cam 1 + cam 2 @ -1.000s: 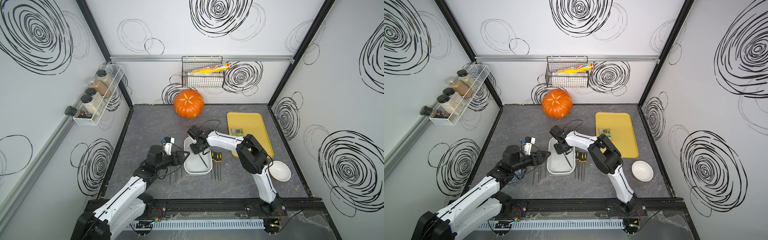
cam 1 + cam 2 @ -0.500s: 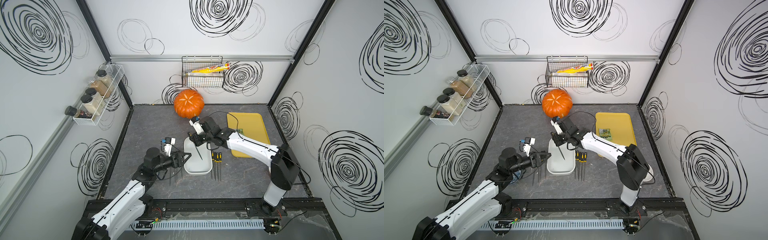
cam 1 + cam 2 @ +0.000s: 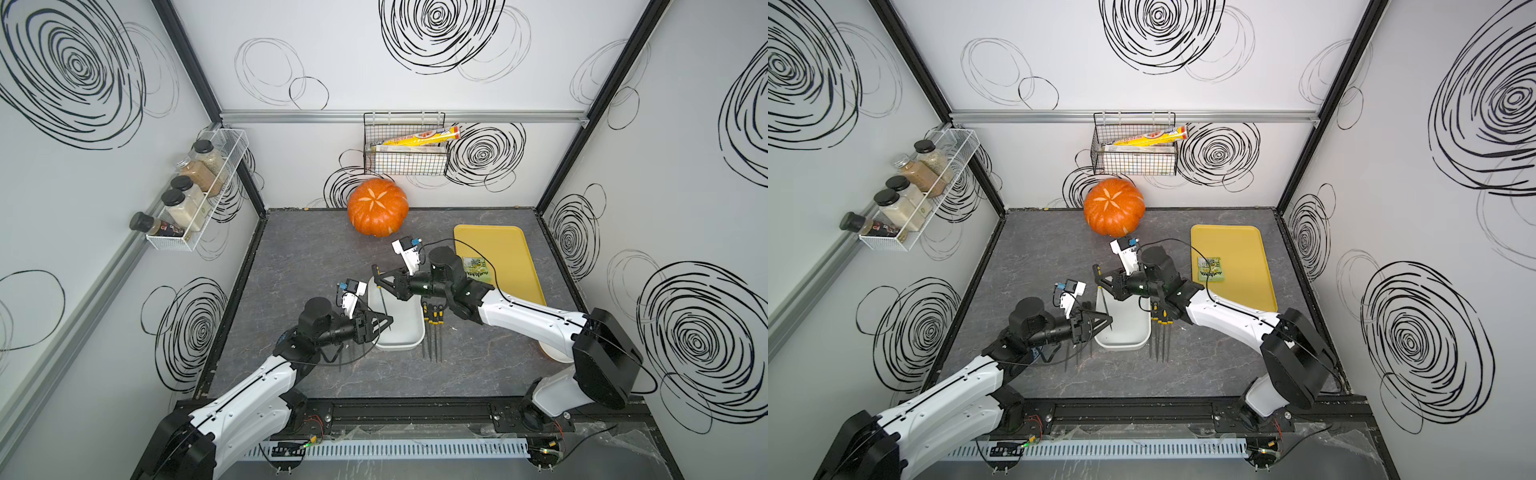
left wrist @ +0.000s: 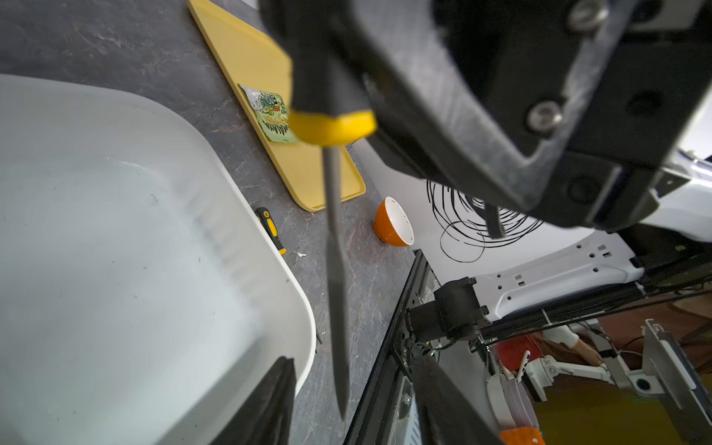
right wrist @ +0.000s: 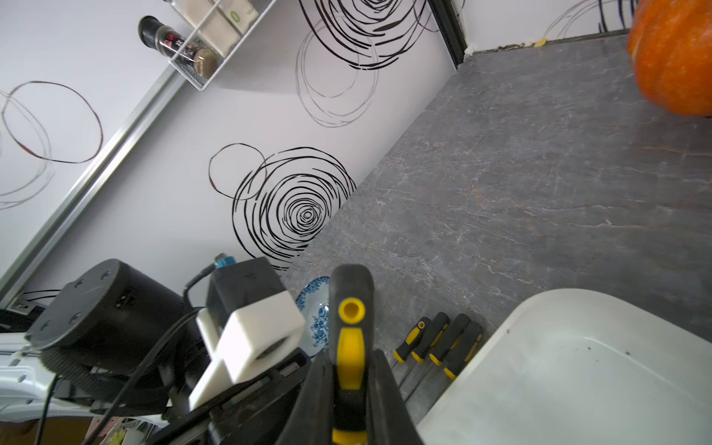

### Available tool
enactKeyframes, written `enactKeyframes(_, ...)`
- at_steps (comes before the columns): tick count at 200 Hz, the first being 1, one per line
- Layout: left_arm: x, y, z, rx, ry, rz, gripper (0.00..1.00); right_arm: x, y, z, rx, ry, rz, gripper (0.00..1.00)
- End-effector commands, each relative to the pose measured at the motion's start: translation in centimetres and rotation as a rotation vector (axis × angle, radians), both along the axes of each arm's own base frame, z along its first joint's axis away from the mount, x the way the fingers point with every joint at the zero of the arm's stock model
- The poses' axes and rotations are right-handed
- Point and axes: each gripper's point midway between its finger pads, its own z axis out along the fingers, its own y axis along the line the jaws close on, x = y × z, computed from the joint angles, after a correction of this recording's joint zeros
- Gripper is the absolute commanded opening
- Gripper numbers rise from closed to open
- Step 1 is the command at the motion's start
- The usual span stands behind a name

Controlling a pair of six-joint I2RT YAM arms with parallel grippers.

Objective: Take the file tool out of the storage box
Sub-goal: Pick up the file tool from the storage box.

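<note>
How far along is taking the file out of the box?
Done: the file hangs from the shut right gripper, clear of the white box, which looks empty. In hand: the open left gripper brackets its tip. Left: probably laying it on the table.

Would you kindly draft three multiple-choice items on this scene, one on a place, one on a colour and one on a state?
1. Where does the green packet lie?
A. on the yellow tray
B. on the pumpkin
C. in the wire basket

2. What colours is the handle of the lifted file tool?
A. red and white
B. black and yellow
C. plain blue

3. What is the state of the right gripper?
A. open and empty
B. shut on the file tool's handle
C. shut on the packet

Key: A, both top views show the packet on the tray; B, the right wrist view shows yellow inlays in a black grip; B, its jaws clamp the handle, blade hanging down.
</note>
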Motion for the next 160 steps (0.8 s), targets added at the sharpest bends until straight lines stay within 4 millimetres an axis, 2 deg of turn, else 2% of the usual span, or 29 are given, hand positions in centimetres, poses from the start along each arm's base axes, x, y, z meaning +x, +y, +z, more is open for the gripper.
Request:
enactKeyframes(1, 0.6, -0.2, 1.6, -0.017, -0.072, 0.011, 0.45, -1.0, 0.0, 3.6, 0.122, -0.048, 0.026, 0.03)
enactKeyframes(34, 0.5, -0.4, 1.5, -0.016, -0.07, 0.001, 0.36, -1.4, -0.6, 4.2, 0.15, -0.06, 0.012, 0.03)
enactKeyframes(73, 0.5, -0.6, 1.6, -0.02, -0.07, -0.005, 0.34, -1.8, -1.0, 4.3, 0.169, -0.062, 0.005, 0.03)
enactKeyframes(92, 0.5, -0.6, 1.4, -0.017, -0.066, -0.006, 0.24, -2.1, -0.8, 3.6, 0.162, -0.057, 0.006, 0.04)
enactKeyframes(131, 0.5, -0.7, 0.9, -0.006, -0.052, -0.005, 0.0, -2.0, -0.9, 2.5, 0.147, -0.059, -0.021, 0.13)
enactKeyframes(152, 0.6, -0.6, 0.7, 0.002, -0.048, 0.005, 0.0, -2.0, -1.0, 2.2, 0.145, -0.055, -0.021, 0.26)
enactKeyframes(160, 0.6, -0.5, 0.7, 0.005, -0.046, 0.011, 0.0, -2.1, -1.1, 2.1, 0.145, -0.055, -0.021, 0.27)
